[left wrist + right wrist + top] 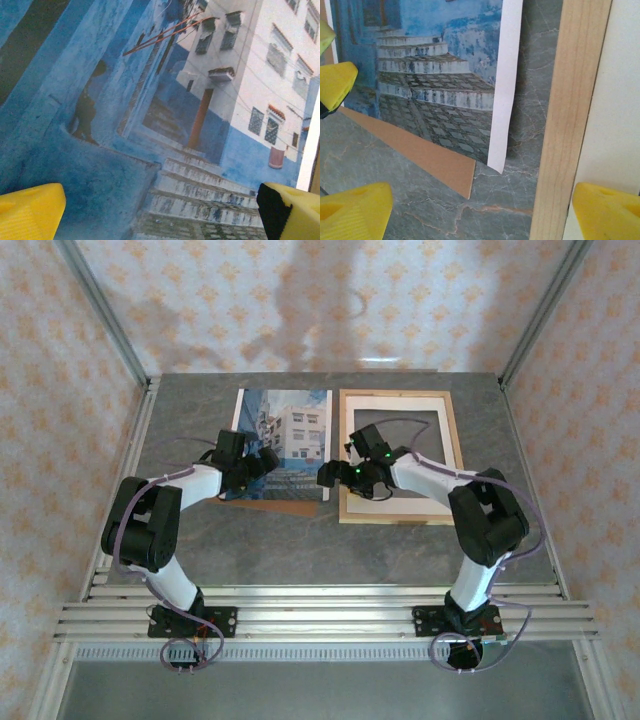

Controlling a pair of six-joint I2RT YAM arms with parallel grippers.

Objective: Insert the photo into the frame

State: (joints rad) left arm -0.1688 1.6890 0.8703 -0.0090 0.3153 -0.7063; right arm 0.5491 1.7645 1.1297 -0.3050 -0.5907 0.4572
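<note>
We list the photo [285, 430] face up on a brown board [435, 165], just left of the frame [570, 100] (long sides parallel), left hand [268, 461] spread wide directly above it, right hand [326, 476] spread beside its near corner.

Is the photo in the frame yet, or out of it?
Out. The photo lies face up over the brown backing board, beside the frame, with bare table between them.
</note>
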